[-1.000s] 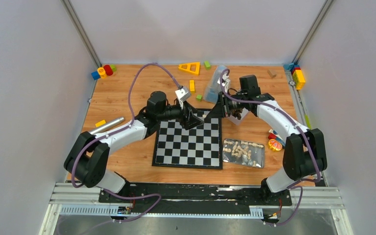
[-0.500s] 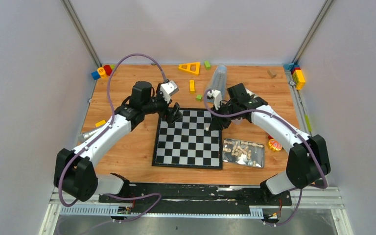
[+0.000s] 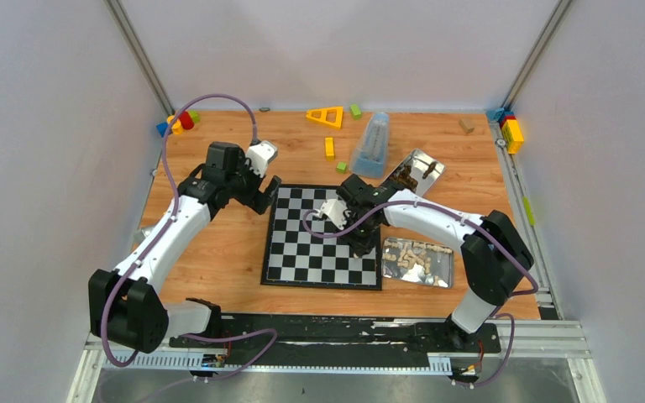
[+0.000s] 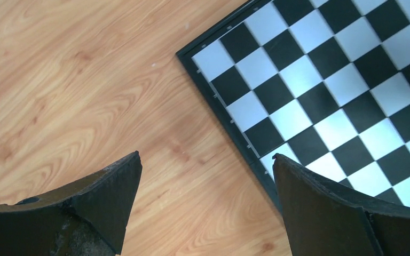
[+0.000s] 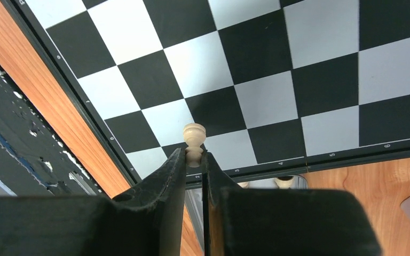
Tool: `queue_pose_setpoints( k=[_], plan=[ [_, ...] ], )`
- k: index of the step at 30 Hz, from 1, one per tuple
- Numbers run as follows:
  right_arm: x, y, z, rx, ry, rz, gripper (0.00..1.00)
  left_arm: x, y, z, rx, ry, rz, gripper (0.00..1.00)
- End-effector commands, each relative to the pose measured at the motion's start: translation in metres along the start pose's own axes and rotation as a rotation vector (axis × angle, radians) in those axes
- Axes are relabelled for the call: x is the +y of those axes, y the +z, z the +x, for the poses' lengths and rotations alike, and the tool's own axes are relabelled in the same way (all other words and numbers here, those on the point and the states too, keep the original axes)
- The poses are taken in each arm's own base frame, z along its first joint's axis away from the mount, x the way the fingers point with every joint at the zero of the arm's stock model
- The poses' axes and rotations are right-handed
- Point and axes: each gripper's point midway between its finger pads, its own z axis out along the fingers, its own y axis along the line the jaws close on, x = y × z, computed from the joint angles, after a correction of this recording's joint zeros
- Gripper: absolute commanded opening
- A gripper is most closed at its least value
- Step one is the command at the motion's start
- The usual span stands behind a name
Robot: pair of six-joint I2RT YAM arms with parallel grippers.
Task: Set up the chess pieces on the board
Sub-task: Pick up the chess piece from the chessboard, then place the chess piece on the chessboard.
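Left gripper (image 4: 205, 157) hangs wide open with nothing in it, over the wooden table (image 3: 218, 252) just beside the far left corner of the board (image 3: 323, 248). If it drops low there, a finger can catch the black rim and push the board crooked. The board lies flat in the middle, and I see no piece standing on the squares that show. Over its near right part, the right gripper (image 5: 194, 154) is pinched tight on one small pale chess piece (image 5: 194, 136), and the wider base pokes out past the fingertips. That is a tiny bit to hold, so the piece can slip or twist. I cannot tell if it is upright or if it touches the board. If the fingers open while it is up in the air or leaning, it can fall over and roll off the edge, which is close by. It can also land on a line between two squares. Just right of the board, the other pieces (image 3: 411, 259) lie in a heap in a shiny tin (image 3: 447, 277), and a low arm swing can knock it.
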Motion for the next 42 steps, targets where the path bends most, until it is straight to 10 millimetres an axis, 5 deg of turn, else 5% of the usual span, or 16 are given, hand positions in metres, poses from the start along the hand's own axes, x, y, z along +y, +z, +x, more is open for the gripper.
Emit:
queue_pose_setpoints(
  k=[1,16,23,26,30,35,42],
  plan=[
    [-0.001,-0.010,-0.006,0.045,-0.067,0.050,0.01,0.021,-0.021,-0.007,-0.019,-0.007,-0.078,1.00],
    [0.022,0.011,0.006,0.168,-0.122,0.009,0.04,0.030,-0.029,-0.007,-0.038,-0.027,-0.112,1.00],
    [0.027,0.014,-0.002,0.156,-0.113,0.007,0.21,0.031,-0.030,-0.007,-0.042,-0.026,-0.118,1.00],
    [0.025,0.009,-0.006,0.137,-0.114,0.022,0.40,0.031,-0.030,-0.007,-0.041,-0.027,-0.120,1.00],
    [0.023,-0.004,-0.015,0.091,-0.108,0.049,0.55,0.032,-0.029,-0.006,-0.042,-0.025,-0.126,1.00],
    [0.012,-0.028,-0.014,0.012,-0.039,0.054,0.60,0.033,-0.031,-0.006,-0.046,-0.022,-0.131,1.00],
    [-0.007,-0.059,0.025,-0.067,0.100,0.060,0.61,0.029,-0.031,-0.006,-0.052,-0.010,-0.114,1.00]
  ],
)
